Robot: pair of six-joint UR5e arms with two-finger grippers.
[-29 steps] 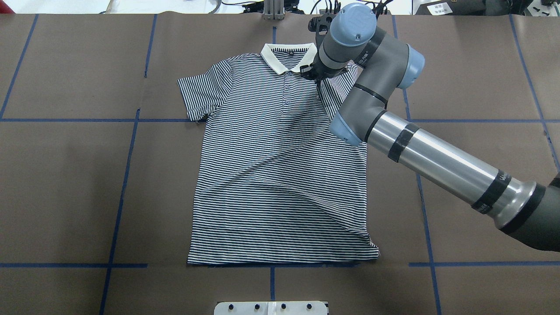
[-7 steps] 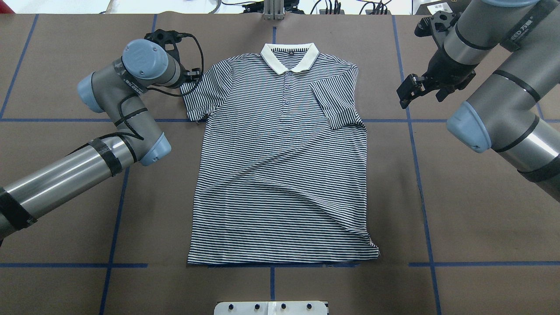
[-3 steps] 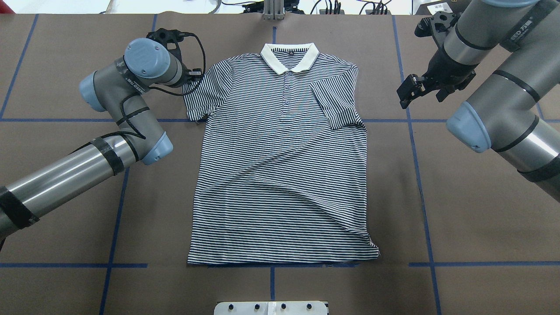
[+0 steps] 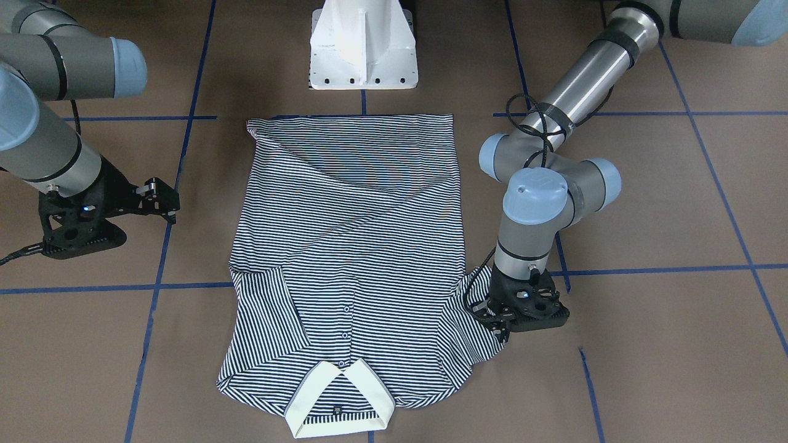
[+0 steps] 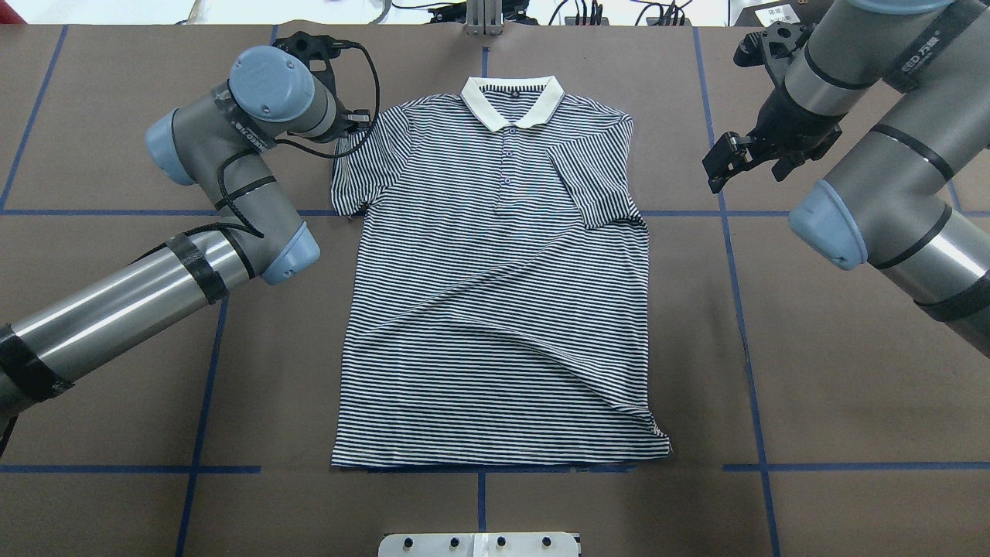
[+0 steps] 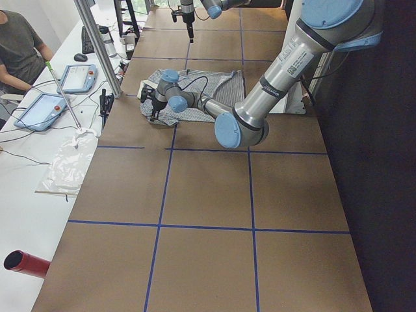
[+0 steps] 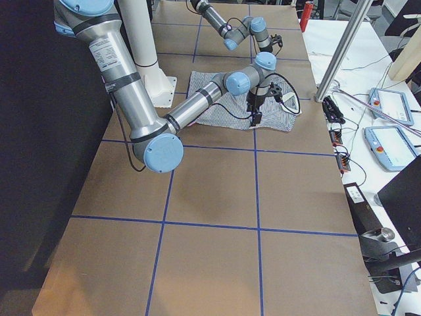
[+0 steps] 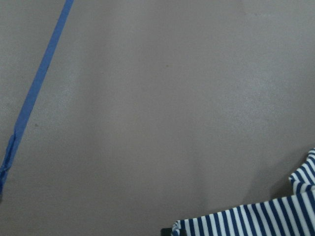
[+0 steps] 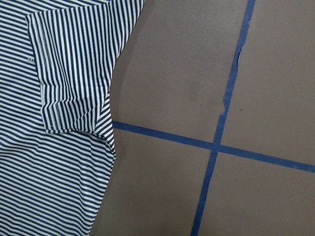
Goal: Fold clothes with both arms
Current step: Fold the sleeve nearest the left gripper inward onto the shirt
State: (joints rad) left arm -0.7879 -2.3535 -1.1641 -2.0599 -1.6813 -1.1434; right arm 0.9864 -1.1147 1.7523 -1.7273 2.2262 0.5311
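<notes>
The striped polo shirt (image 5: 495, 309) lies flat and face up, its cream collar (image 5: 510, 100) at the far side from me. One sleeve (image 5: 592, 182) is folded inward onto the chest, also shown in the right wrist view (image 9: 69, 73). My left gripper (image 5: 354, 128) sits at the outer edge of the other sleeve (image 4: 477, 307), shut on its fabric, and stripes (image 8: 256, 219) show at the bottom of the left wrist view. My right gripper (image 5: 715, 166) hovers open beside the shirt (image 4: 351, 234), off the cloth, holding nothing.
Blue tape lines (image 5: 727, 213) cross the brown table cover. The white pedestal base (image 4: 363, 49) stands at the shirt's hem side. A side bench carries tablets (image 6: 52, 107) and cables, a person (image 6: 19, 45) sits there, and a red cylinder (image 6: 26, 263) lies near its end.
The right arm left the chest, leaving that sleeve folded in, and now holds still. The left arm came in and has shifted right, drawing the other sleeve's edge inward.
</notes>
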